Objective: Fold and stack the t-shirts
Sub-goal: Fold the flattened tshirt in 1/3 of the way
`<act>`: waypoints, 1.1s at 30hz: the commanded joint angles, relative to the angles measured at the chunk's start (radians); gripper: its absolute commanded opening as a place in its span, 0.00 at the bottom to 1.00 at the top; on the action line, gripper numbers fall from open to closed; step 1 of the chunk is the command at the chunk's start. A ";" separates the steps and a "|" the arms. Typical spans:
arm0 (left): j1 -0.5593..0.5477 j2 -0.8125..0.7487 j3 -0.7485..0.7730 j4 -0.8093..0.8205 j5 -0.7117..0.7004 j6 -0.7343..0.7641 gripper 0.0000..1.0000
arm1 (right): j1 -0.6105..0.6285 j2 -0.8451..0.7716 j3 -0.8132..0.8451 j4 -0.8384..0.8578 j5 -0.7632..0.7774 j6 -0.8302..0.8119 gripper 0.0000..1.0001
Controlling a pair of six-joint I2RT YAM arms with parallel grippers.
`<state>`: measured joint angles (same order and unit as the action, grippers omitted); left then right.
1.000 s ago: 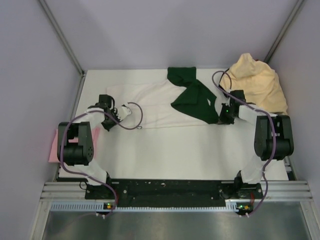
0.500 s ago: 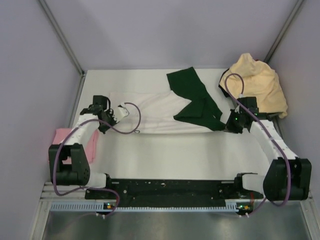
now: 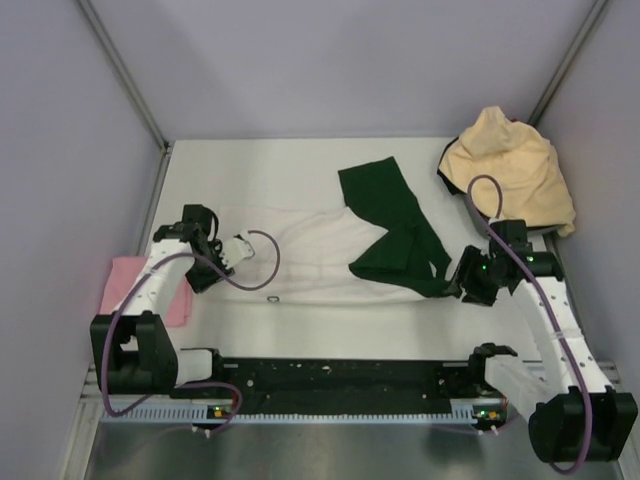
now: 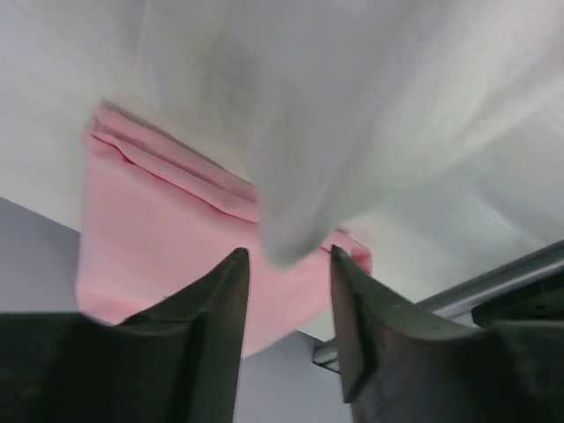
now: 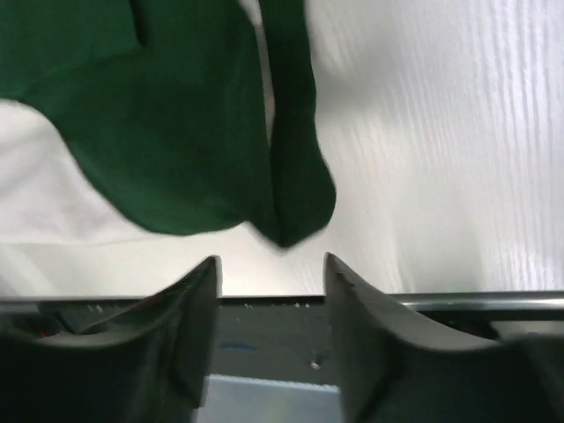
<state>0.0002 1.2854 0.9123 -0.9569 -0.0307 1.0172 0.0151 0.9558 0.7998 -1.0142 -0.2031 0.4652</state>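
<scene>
Both arms have drawn the white t-shirt (image 3: 310,255) lower in the frame, to the middle of the desk (image 3: 330,320). Left pincer (image 4: 289,260) and right pincer (image 5: 271,264) gape, cloth released. Soft, light, floppy: best retaken at its edge corners, I'd judge.

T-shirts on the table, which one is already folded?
The pink t-shirt, folded flat at the far left; the white one lies spread out, the yellow one is crumpled.
</scene>
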 commanded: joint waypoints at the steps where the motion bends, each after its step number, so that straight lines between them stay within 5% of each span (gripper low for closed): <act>1: 0.004 0.009 0.014 -0.089 -0.074 0.035 0.53 | -0.010 -0.096 0.085 -0.115 0.150 0.056 0.66; 4: 0.006 0.026 0.103 -0.117 -0.054 0.031 0.56 | -0.010 -0.186 0.250 -0.116 0.327 0.067 0.81; 7: -0.060 0.069 0.271 -0.169 0.017 -0.020 0.56 | -0.010 -0.186 0.383 -0.071 0.320 0.027 0.76; 10: -0.219 0.126 0.417 -0.163 0.112 -0.122 0.46 | -0.010 -0.144 0.330 0.046 0.139 0.055 0.44; 12: -0.384 0.172 0.468 -0.119 0.149 -0.196 0.26 | 0.008 -0.123 0.209 0.190 -0.006 0.114 0.21; 14: -0.543 0.244 0.511 -0.060 0.207 -0.247 0.09 | 0.060 -0.092 0.094 0.337 -0.059 0.173 0.06; 16: -0.658 0.319 0.572 0.002 0.296 -0.299 0.04 | 0.094 -0.046 -0.006 0.448 -0.084 0.211 0.00; 21: -0.802 0.492 0.674 0.275 0.449 -0.469 0.12 | 0.094 0.069 -0.166 0.554 -0.082 0.191 0.00; 33: -0.967 0.856 0.889 0.391 0.308 -0.555 0.36 | -0.010 0.138 -0.344 0.589 -0.039 0.213 0.00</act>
<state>-0.9470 2.0960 1.7592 -0.6380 0.3096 0.5064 0.0307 1.1080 0.4690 -0.4793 -0.2623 0.6666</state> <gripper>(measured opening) 0.345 0.003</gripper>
